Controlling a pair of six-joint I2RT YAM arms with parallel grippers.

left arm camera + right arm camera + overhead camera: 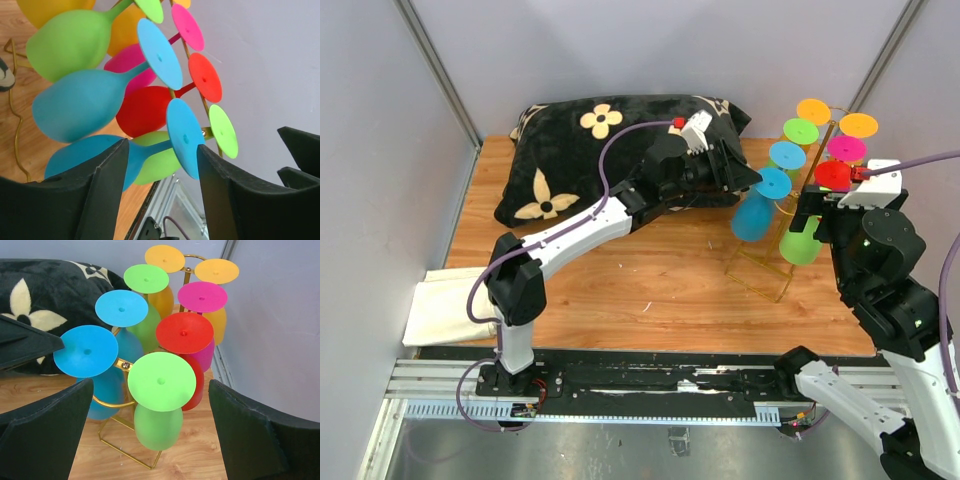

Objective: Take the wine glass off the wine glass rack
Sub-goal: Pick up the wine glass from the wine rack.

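The gold wire wine glass rack stands at the right of the table with several coloured wine glasses hanging bowl-down on it. My left gripper is open at the nearest blue wine glass. In the left wrist view the blue glass's stem lies between my open fingertips, with its round foot close to the right finger. My right gripper is open and empty, above the front green glass and its foot. The rack's base shows below.
A black pillow with cream flowers lies at the back left, under my left arm. A white cloth lies at the table's left front edge. A grey wall stands close to the right of the rack.
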